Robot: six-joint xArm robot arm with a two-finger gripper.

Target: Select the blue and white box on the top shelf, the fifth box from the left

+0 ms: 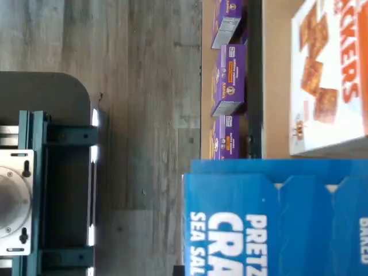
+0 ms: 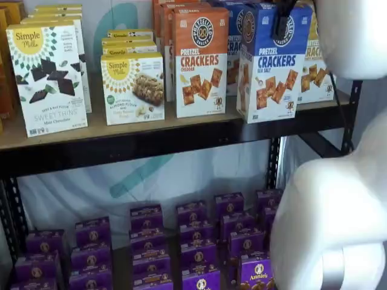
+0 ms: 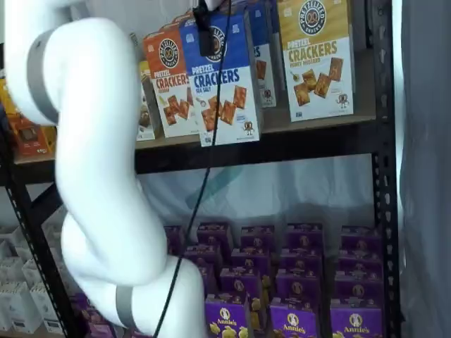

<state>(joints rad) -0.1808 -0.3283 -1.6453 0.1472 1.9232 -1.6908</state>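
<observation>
one blue and white box (image 3: 227,81) stands pulled forward at the near edge of the top shelf (image 2: 181,142), tilted a little, its lower front overhanging the black beam in a shelf view. in both shelf views the gripper (image 3: 204,32) hangs from above right over the box's blue upper part, one black finger lying against the front face beside the round logo, a black cable trailing down past the box. the fingers are closed down on the top of the blue and white box, so the box is in the gripper's hold rather than standing free. just to its left is the orange-topped cheddar carton (image 2: 201,60), further back on the board; to its right, near and also further back, is the yellow-topped carton (image 3: 315,56). the wrist view shows the box's blue top close under the camera with white lettering. purple boxes (image 2: 199,241) fill the lower shelf, well below the held box.
</observation>
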